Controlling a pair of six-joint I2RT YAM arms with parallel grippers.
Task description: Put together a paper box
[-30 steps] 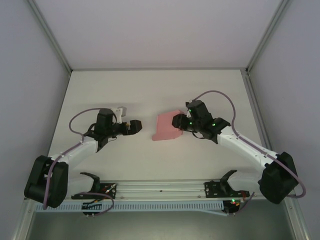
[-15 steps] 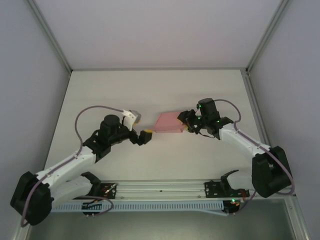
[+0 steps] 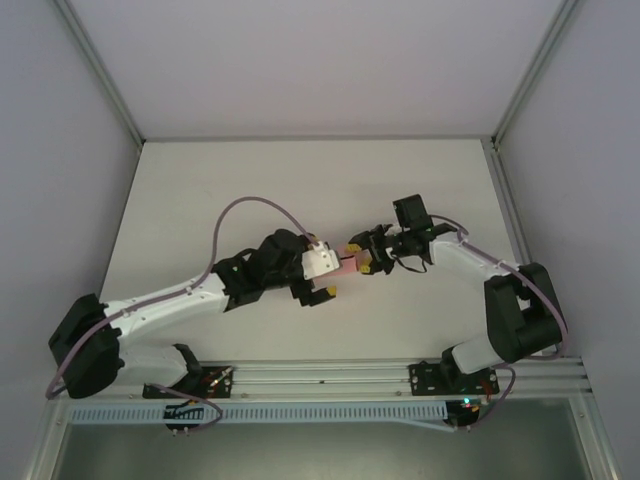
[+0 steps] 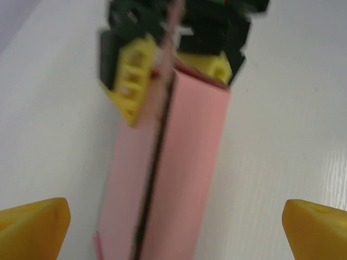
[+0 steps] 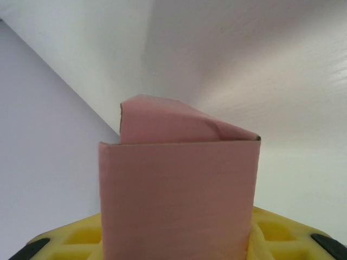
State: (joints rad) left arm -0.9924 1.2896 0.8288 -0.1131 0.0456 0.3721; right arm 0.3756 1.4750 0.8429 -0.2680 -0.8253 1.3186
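Above the tabletop (image 3: 300, 190) centre, the likely light, crease-prone paper box (image 3: 345, 265) is pinched at 3 o'clock by the right end effector (image 3: 357, 257); its 9 o'clock end, best gripped gently, is flanked by the spread left end effector (image 3: 324, 272).

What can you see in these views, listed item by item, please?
paper box: one, pink, partly folded, over mid-table, far end clamped in the right gripper
table: one, white, beneath everything
enclosure walls: three, pale grey, left, back and right of the table
mounting rail: one, silver, along the near edge
left arm: one, white and black, reaching in from the left
right arm: one, white and black, reaching in from the right
left gripper: one, black with yellow fingertips, open, a tip on either side of the box's near end
right gripper: one, black with yellow fingers, shut on the box
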